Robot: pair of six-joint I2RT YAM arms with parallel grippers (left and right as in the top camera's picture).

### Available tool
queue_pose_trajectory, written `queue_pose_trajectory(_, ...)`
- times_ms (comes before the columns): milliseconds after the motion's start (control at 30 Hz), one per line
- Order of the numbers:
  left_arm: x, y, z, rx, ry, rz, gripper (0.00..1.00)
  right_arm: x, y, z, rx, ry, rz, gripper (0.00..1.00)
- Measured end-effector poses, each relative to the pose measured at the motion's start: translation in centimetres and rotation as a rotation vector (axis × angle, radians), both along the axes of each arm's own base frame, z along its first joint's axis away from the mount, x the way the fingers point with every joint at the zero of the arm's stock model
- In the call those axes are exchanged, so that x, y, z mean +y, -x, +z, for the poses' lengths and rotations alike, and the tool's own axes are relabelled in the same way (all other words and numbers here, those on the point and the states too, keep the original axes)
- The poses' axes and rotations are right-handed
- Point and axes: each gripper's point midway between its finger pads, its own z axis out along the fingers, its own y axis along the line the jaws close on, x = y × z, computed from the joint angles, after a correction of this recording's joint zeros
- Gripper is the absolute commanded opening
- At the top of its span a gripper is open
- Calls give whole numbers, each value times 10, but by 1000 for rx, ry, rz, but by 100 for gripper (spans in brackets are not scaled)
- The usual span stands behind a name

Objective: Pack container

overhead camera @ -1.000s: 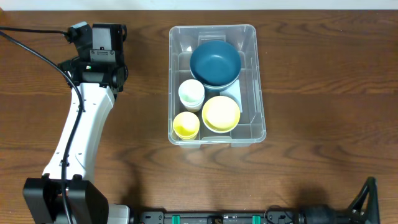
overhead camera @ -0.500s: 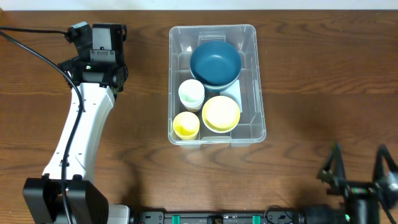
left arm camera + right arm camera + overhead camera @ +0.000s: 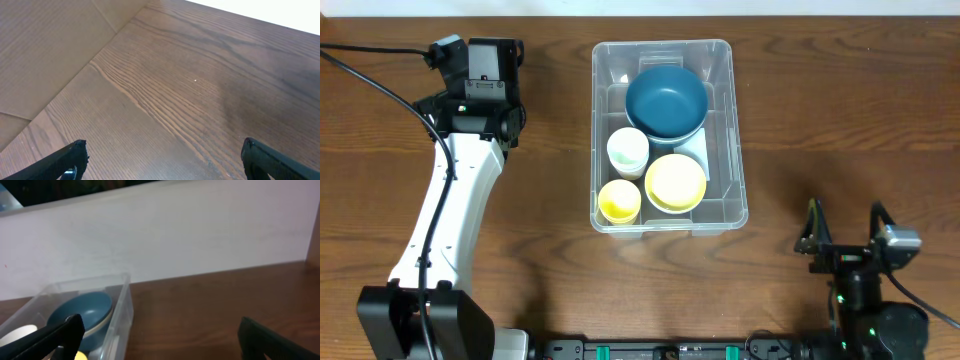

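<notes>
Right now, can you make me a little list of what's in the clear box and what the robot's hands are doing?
container: clear, open top
inside: blue bowl, yellow bowl, white cup, yellow cup
left gripper: open, empty, over bare table left of the container
right gripper: open, empty, front right, apart from the container

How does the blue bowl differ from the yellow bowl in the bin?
Colour: the blue bowl is dark teal, the yellow bowl pale yellow. Size: the blue bowl is wider than the yellow bowl. Place: blue bowl at the far end of the container, yellow bowl near the front. Both sit inside it.
</notes>
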Motion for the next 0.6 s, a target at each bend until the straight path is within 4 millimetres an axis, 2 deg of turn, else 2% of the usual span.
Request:
queue_pose_trajectory(200,0,0,0,0,0,0,98,0,-13,-42,73,-35,-4,99)
queue_pose_trajectory(433,0,0,0,-1,0,0,98,-9,-19,-84,160,-50,-63,99)
queue_pose_trajectory(600,0,0,0,0,0,0,98,-19,-20,-101,194,-49,-124,99)
